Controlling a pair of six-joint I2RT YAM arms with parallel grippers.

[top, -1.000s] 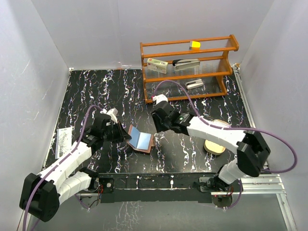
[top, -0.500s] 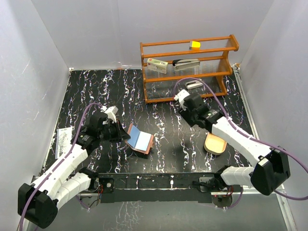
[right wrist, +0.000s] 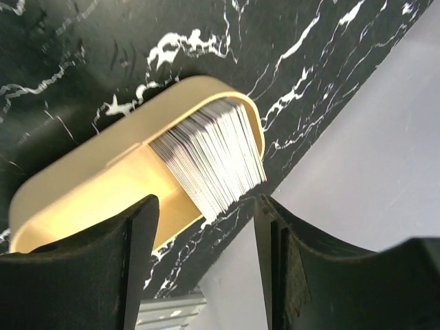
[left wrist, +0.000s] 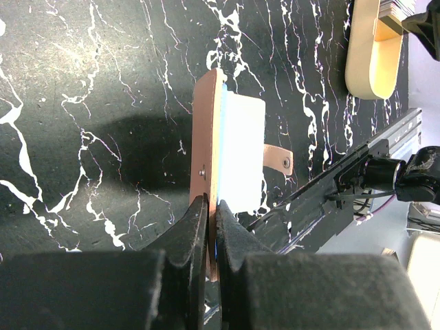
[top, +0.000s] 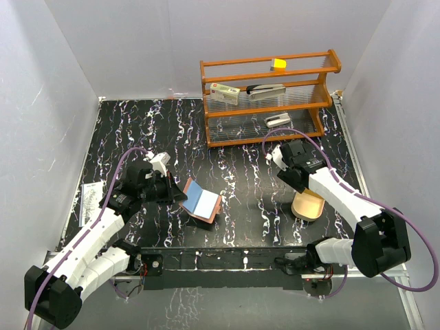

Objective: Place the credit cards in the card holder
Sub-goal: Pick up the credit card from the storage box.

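Observation:
The reddish-brown card holder point(top: 208, 208) is held half open above the black marble table, with its light blue and white sleeves showing inside. My left gripper point(top: 176, 191) is shut on the holder's left panel; in the left wrist view its jaws pinch the brown panel edge point(left wrist: 206, 137), and the holder's sleeves show pale beside it. My right gripper point(top: 291, 159) is open and empty, hovering over the far end of the tan oval tray point(top: 307, 206). In the right wrist view a stack of cards point(right wrist: 213, 155) stands on edge in the tray point(right wrist: 82, 192), beyond the gripper point(right wrist: 206, 206).
A wooden rack point(top: 268, 96) with small items stands at the back right. A white printed packet point(top: 91, 203) lies by the left wall. The right wall runs close beside the tray. The tray also shows in the left wrist view point(left wrist: 375, 55).
My right arm has swung away from the card holder to the right and now hangs over the tan tray. My left gripper keeps its hold on the holder, which has shifted only slightly.

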